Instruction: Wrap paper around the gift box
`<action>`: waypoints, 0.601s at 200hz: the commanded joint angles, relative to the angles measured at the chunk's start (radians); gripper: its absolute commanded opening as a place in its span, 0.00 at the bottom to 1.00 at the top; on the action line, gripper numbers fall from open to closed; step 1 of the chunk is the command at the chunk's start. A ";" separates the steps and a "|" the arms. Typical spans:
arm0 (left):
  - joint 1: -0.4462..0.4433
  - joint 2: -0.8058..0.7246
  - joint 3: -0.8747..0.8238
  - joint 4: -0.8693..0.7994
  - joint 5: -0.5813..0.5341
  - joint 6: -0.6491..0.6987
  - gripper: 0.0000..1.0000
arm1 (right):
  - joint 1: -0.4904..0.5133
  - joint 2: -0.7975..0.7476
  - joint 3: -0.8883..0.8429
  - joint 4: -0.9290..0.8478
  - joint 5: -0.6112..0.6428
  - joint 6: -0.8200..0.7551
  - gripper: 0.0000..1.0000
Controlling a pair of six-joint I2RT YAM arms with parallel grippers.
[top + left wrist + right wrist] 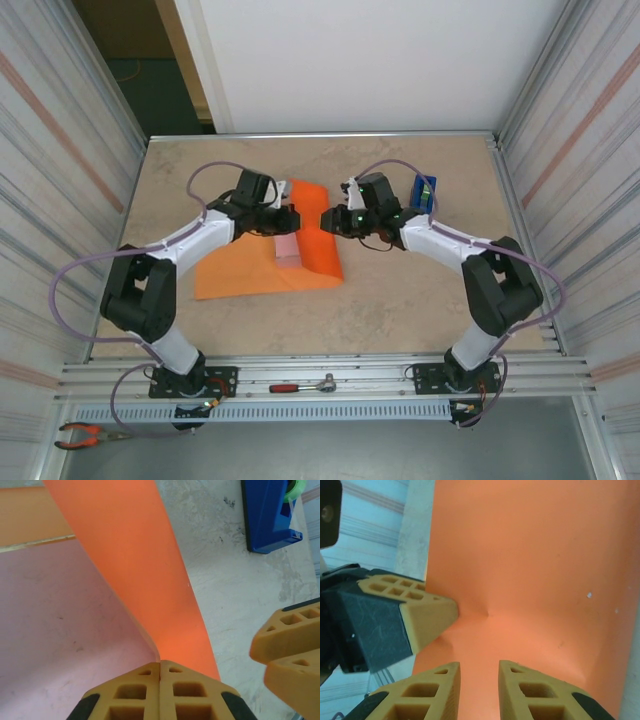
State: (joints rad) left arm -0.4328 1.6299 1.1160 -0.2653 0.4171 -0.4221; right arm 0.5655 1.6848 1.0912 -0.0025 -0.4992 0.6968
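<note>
From above, the paper (250, 275) folds up over the gift box (287, 250) on the desk (420, 300); the left wrist adds the left hand (160, 677) pinched tight on its flap; the right wrist shows the right hand (479, 680) slightly parted, seemingly empty, so it should grip before pulling taut.

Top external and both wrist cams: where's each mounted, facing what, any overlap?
Top external: above and behind the bases, looking down on the table; both arms, left gripper and right gripper close together at the paper.
Left wrist: on the left arm, looking along its shut fingers pinching the paper; gift box and tape dispenser also in frame.
Right wrist: on the right arm, looking past its open fingers at the paper.
Shared: each wrist view shows the paper and the other gripper.
</note>
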 commanded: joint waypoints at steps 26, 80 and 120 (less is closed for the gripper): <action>0.021 -0.056 -0.068 -0.004 -0.049 -0.004 0.00 | 0.044 0.112 0.070 0.002 -0.007 -0.016 0.23; 0.047 -0.078 -0.096 -0.009 -0.070 -0.016 0.05 | 0.054 0.183 0.038 0.025 0.005 -0.008 0.17; 0.130 -0.128 -0.117 0.005 -0.071 -0.063 0.67 | 0.060 0.180 -0.003 0.036 0.010 -0.007 0.15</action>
State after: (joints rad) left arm -0.3523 1.5585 1.0176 -0.2649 0.3637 -0.4477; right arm 0.6159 1.8454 1.1267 0.0452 -0.4984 0.6960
